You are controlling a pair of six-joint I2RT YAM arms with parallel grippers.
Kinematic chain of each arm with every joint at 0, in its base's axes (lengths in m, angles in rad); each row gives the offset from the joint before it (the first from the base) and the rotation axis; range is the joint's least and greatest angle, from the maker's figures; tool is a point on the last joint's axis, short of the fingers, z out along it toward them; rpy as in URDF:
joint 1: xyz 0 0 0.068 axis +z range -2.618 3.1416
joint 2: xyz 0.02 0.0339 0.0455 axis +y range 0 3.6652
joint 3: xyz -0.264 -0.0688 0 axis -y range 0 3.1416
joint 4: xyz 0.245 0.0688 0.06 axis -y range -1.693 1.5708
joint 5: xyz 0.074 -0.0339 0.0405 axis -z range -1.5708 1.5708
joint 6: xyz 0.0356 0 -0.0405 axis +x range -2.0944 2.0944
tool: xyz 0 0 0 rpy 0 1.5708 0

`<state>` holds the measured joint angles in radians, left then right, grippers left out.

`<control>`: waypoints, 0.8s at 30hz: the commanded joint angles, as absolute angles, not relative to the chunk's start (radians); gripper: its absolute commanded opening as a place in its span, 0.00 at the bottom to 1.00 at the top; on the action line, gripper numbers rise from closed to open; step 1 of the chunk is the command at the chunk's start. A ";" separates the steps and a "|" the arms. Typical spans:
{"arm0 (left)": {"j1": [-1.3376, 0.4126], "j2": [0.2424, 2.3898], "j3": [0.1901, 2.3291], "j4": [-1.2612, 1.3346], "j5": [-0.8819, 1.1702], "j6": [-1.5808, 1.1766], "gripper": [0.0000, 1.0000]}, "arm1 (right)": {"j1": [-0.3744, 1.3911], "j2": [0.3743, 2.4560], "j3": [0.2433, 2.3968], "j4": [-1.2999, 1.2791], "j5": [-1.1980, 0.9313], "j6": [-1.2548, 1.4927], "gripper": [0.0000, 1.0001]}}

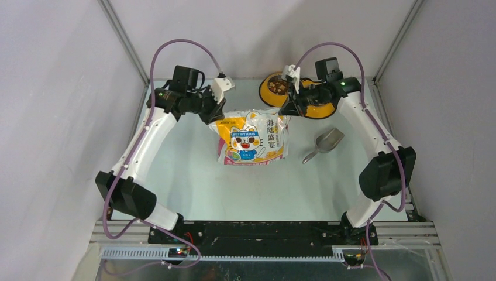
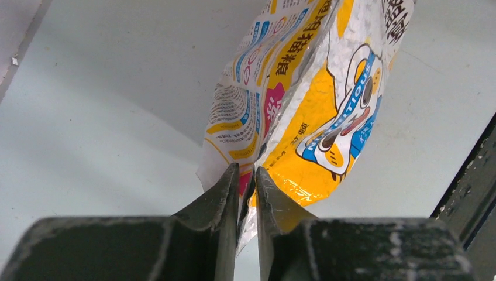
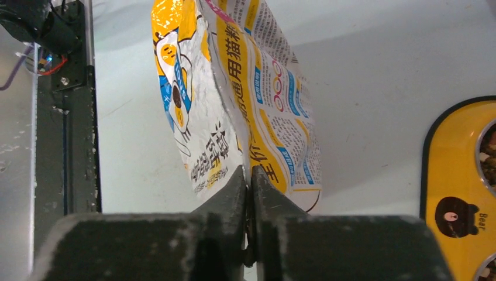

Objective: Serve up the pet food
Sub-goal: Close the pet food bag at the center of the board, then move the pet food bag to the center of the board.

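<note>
Pale green table (image 1: 193,181), grey walls (image 1: 52,117). At the middle, the left gripper (image 2: 246,175) and right gripper (image 3: 249,172) each pinch 1 corner of the bag (image 1: 251,140). Some pet food (image 1: 279,86) lies in the yellow feeder (image 1: 320,110) at the far right, with the scoop (image 1: 324,142) near it.

- Two white-shelled arms on show: left arm (image 1: 149,132), right arm (image 1: 374,126).
- Chunky black joint housings (image 1: 126,196) partway along each.
- A purple cable (image 1: 175,44) loops over each arm.
- Tiny green light (image 1: 341,84) glowing on the right arm.
- Left gripper (image 2: 246,175): dark wedge fingers (image 2: 219,199), scuffed pale.
- Black base plate (image 1: 263,231), dotted with screws.
</note>
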<state>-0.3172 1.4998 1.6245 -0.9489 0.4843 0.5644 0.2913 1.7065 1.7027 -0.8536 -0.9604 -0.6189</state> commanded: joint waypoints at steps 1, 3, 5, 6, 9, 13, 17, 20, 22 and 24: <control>-0.299 1.468 1.607 -0.984 0.481 0.624 0.20 | 0.286 1.717 1.771 -0.855 -0.979 -0.599 0.01; -0.297 1.467 1.604 -0.997 0.481 0.637 0.06 | 0.289 1.713 1.768 -0.841 -0.953 -0.584 0.00; -0.290 1.460 1.599 -0.996 0.495 0.639 0.01 | 0.295 1.696 1.747 -0.812 -0.938 -0.568 0.00; -0.284 1.452 1.595 -0.993 0.497 0.638 0.00 | 0.297 1.682 1.737 -0.777 -0.933 -0.558 0.00; -0.269 1.430 1.592 -0.970 0.493 0.630 0.00 | 0.298 1.666 1.713 -0.737 -0.922 -0.532 0.00; -0.247 1.436 1.634 -1.011 0.497 0.637 0.33 | 0.294 1.671 1.716 -0.724 -0.912 -0.513 0.00; -0.238 1.443 1.604 -1.040 0.505 0.666 0.49 | 0.288 1.671 1.719 -0.722 -0.918 -0.506 0.00; -0.236 1.458 1.578 -1.037 0.503 0.679 0.46 | 0.287 1.669 1.721 -0.724 -0.925 -0.505 0.00; -0.234 1.473 1.571 -1.034 0.506 0.683 0.35 | 0.286 1.666 1.721 -0.728 -0.931 -0.507 0.00; -0.234 1.496 1.583 -1.044 0.512 0.688 0.19 | 0.287 1.663 1.721 -0.732 -0.934 -0.506 0.00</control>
<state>-0.2390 1.4757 1.5761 -1.0267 0.4999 0.6548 0.2943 1.7126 1.7077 -0.8108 -0.9199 -0.5156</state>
